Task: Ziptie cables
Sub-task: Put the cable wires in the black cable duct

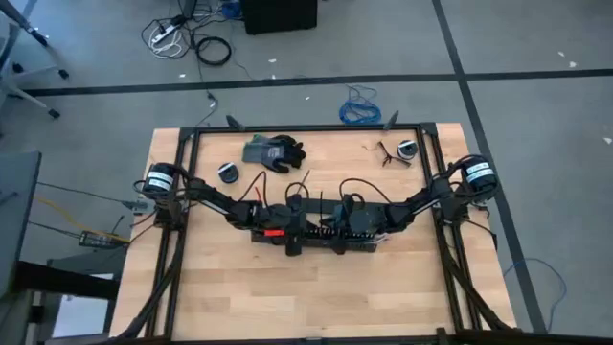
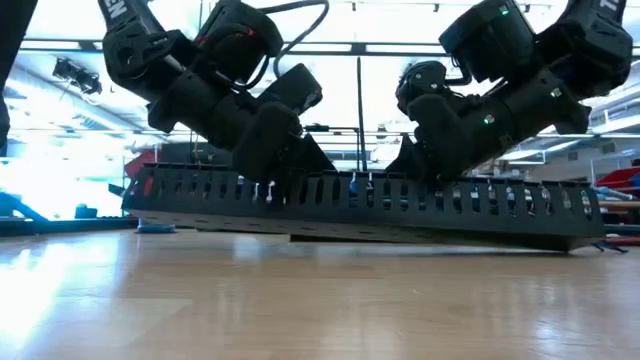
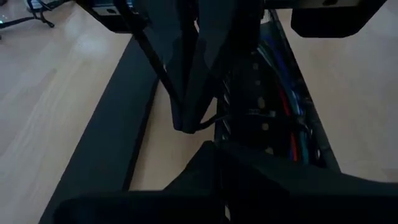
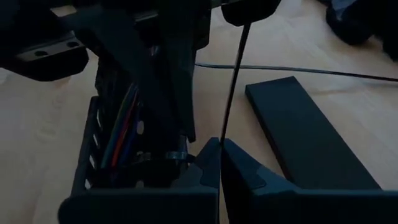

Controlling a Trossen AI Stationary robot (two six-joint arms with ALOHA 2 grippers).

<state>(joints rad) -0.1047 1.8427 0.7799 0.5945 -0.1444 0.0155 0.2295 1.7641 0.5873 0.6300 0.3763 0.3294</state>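
A long black slotted duct [image 1: 316, 238] lies across the table's middle, and the cables [image 4: 121, 134], thin red, green and blue wires, run along inside it. Both arms meet above it. My right gripper [image 4: 221, 149] is shut on a thin black zip tie [image 4: 235, 81]. My left gripper [image 3: 211, 152] is shut just beside it at the duct's wall, its tips at the tie's small head [image 4: 177, 155]. In the low view the duct [image 2: 360, 200] hides both sets of fingertips. My left gripper comes slanting down from the table's left, its fingertips [image 4: 181, 140] closed at the zip tie's head by the duct's wall. Its own fingers hide the exact place of contact. My right gripper pinches the zip tie's tail [image 4: 225, 134] between its two fingers, slanting down from the table's right. The free end of the strip [image 4: 244, 37] runs straight away beyond the fingers.
A flat black lid strip [image 4: 311, 137] lies on the table beside the duct. Dark gloves [image 1: 273, 151] and two small rolls [image 1: 227, 172] [image 1: 406, 149] lie toward the far edge. A blue coiled cable [image 1: 361, 107] is on the floor beyond. Bare wood lies toward the near edge.
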